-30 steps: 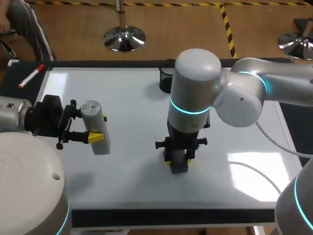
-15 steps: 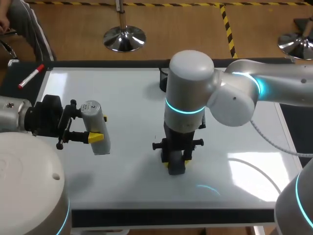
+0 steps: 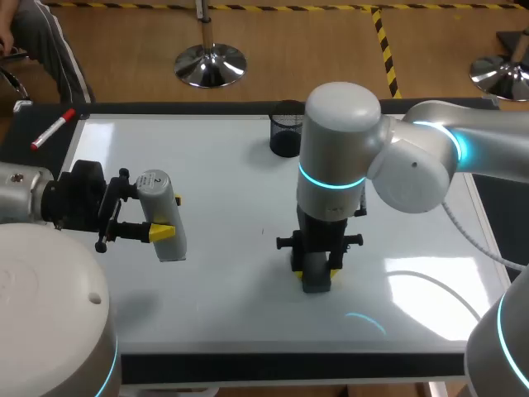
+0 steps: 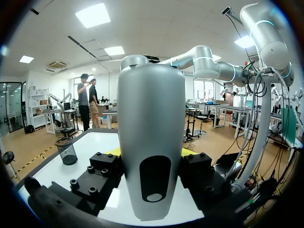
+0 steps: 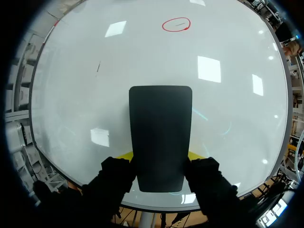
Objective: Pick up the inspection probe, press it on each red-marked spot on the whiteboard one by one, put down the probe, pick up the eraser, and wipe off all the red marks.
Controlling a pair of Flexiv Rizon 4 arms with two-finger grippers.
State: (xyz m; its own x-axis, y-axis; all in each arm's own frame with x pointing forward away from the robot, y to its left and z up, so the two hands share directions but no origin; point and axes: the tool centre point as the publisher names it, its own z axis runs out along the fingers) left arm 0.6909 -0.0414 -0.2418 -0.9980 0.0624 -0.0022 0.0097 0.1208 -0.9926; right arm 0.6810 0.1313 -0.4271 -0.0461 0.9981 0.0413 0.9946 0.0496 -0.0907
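The grey inspection probe [image 3: 159, 192] hangs above the left part of the whiteboard [image 3: 215, 182], with my left gripper [image 3: 168, 217] shut on it; in the left wrist view the probe [image 4: 151, 118] fills the space between the fingers of the left gripper [image 4: 151, 154]. My right gripper [image 3: 316, 273] is shut on the black eraser [image 3: 316, 284], which stands on the board near its front middle. In the right wrist view the eraser [image 5: 160, 123] sits in the right gripper [image 5: 159, 156], and a red circle mark [image 5: 176, 24] lies ahead of it. The right arm hides that mark in the head view.
A black mesh cup [image 3: 286, 136] stands at the board's far edge. A red marker pen [image 3: 51, 130] lies off the board's far left corner. A small dark stroke [image 5: 99, 67] shows on the board beside the eraser. A cable [image 3: 438, 285] crosses the board's right part.
My right arm with the eraser slid slightly left, then to the right along the board. The left arm and the probe have kept still.
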